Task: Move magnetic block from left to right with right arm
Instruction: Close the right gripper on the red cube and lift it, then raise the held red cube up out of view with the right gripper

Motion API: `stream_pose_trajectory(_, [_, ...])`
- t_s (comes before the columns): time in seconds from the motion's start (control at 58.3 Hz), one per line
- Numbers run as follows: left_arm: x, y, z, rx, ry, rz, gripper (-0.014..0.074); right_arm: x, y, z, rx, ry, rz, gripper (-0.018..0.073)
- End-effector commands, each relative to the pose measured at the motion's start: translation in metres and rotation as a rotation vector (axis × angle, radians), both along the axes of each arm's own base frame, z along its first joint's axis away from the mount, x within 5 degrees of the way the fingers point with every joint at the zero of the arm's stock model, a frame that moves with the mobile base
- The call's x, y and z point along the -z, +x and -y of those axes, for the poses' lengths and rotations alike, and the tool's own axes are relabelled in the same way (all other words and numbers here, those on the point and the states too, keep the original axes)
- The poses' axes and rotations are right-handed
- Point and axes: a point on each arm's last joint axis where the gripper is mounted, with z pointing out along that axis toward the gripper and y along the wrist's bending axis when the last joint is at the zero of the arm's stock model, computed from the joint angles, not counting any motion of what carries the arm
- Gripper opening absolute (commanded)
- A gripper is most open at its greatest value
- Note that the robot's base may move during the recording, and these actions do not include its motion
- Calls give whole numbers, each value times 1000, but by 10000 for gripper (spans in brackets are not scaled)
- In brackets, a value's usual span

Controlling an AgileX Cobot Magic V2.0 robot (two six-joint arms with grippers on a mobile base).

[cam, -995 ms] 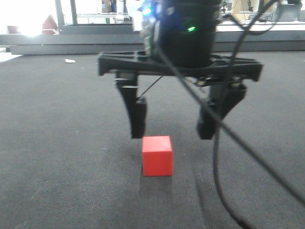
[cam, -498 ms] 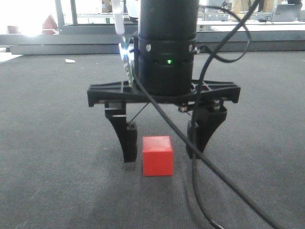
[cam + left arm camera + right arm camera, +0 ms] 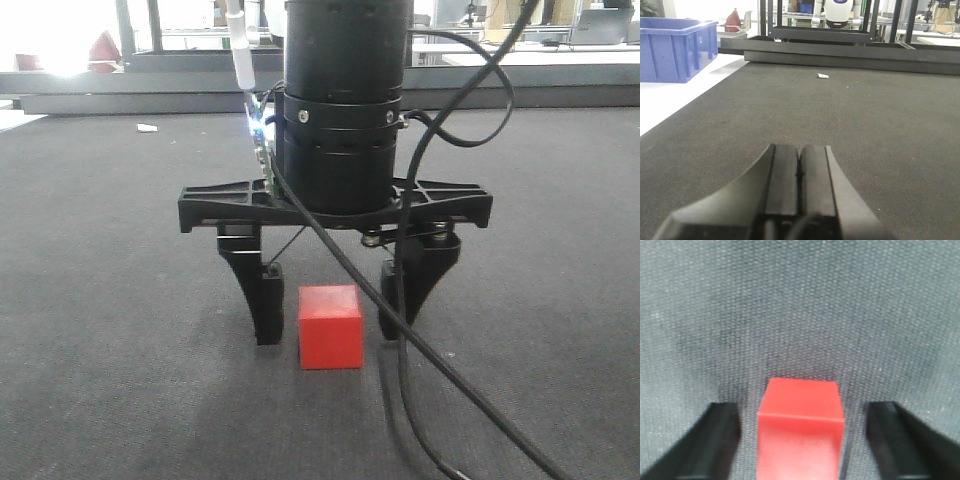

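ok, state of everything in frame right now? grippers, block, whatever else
magnetic block: flat on the mat, not gripped.
right gripper: open, one finger on each side of the block, gaps on both sides.
left gripper: shut, holding nothing.
blue crate: upright, contents hidden.

There was one magnetic block [image 3: 330,327], a red cube at lower centre of the front view. Grippers numbered two: the right gripper [image 3: 330,330], its two black fingers [image 3: 266,305] spread either side of the cube, and the left gripper [image 3: 799,172] (fingers pressed together) at the bottom of its wrist view. One blue bin [image 3: 675,47] stood upper left, one white scrap [image 3: 823,76] lay upper centre, and perhaps two overlapping black cables [image 3: 401,380] hung in front.
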Motion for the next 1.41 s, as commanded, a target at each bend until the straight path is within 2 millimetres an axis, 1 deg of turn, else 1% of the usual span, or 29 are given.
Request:
stream_pose_trajectory(0.0, [-4, -1, 0, -4, -5, 81, -117, -27, 0, -1, -1, 66, 64, 443])
stream_pose_trajectory(0.034, [-4, -1, 0, -4, -5, 81, -117, -27, 0, -1, -1, 66, 64, 394])
stream_pose_trajectory(0.12, [-4, -1, 0, -4, -5, 81, -117, -27, 0, -1, -1, 66, 64, 312])
stream_pose_trajectory(0.223, [-4, -1, 0, -4, -5, 81, -117, -27, 0, 0, -1, 60, 57, 259])
stream_pose_trajectory(0.309, [-4, -1, 0, -4, -5, 81, -117, -29, -1, 0, -1, 59, 57, 253])
stream_pose_trajectory(0.395, [-4, -1, 0, -4, -5, 81, -117, -37, -3, 2, -1, 71, 68, 253])
stream_pose_trajectory(0.498, [-4, -1, 0, -4, -5, 81, -117, -54, -6, 8, -19, 87, 115, 253])
stream_pose_trajectory(0.635, [-4, -1, 0, -4, -5, 81, -117, -81, -14, 23, -71, 96, 226, 253])
stream_pose_trajectory(0.738, [-4, -1, 0, -4, -5, 81, -117, -96, -22, 42, -84, 106, 325, 253])
stream_pose_trajectory(0.858, [-4, -1, 0, -4, -5, 81, -117, -103, -34, 73, -67, 127, 414, 253])
stream_pose_trajectory(1.012, [-4, -1, 0, -4, -5, 81, -117, -103, -49, 120, -5, 145, 469, 253])
stream_pose_trajectory(1.047, [-4, -1, 0, -4, -5, 81, -117, -105, -52, 130, 0, 150, 486, 253])
stream_pose_trajectory(1.184, [-4, -1, 0, -4, -5, 81, -117, -103, -61, 171, -4, 120, 547, 253])
stream_pose_trajectory(1.253, [-4, -1, 0, -4, -5, 81, -117, -104, -67, 190, -4, 104, 600, 253])
stream_pose_trajectory(1.27, [-4, -1, 0, -4, -5, 81, -117, -104, -68, 197, -4, 91, 618, 253])
stream_pose_trajectory(1.39, [-4, -1, 0, -4, -5, 81, -117, -102, -78, 225, 5, 49, 724, 253])
